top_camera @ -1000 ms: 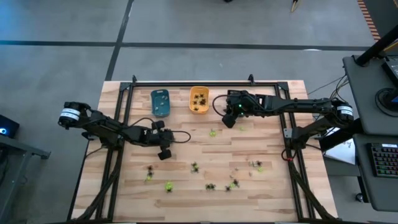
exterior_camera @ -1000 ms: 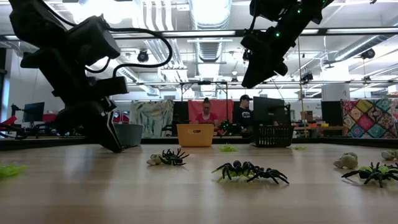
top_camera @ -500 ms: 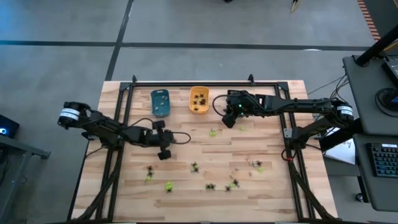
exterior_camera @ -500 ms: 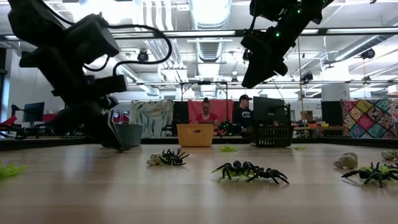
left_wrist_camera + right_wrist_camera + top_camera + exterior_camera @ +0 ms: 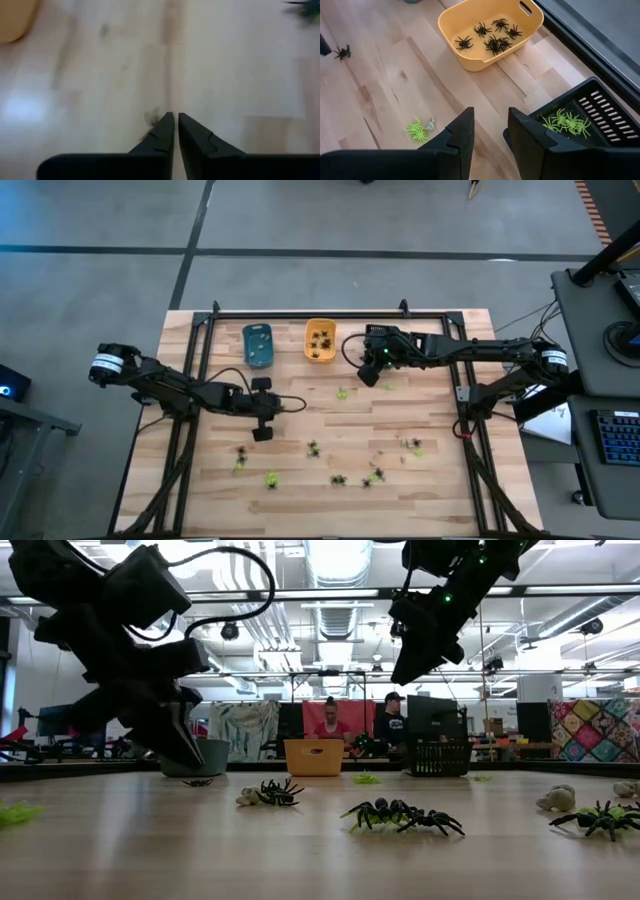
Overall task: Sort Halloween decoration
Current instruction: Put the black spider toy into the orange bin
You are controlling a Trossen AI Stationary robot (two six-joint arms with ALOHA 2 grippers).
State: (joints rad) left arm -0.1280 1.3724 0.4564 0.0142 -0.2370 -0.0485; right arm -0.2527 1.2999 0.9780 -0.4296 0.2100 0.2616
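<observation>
The left gripper (image 5: 262, 433) has been lifted off the table since a second ago and shifted slightly toward six o'clock; its fingers (image 5: 165, 131) are now seen pressed shut, nothing visibly held between them. A black spider (image 5: 199, 781) lies on the wood just beneath it, so the pick is judged to have missed. The right gripper (image 5: 367, 375), fingers parted and empty, hangs near the orange tray (image 5: 319, 341) at twelve o'clock, which holds black spiders (image 5: 492, 42). A yellow-green spider (image 5: 415, 130) lies below it. Other spiders (image 5: 340, 478) remain scattered toward six o'clock, unsorted.
</observation>
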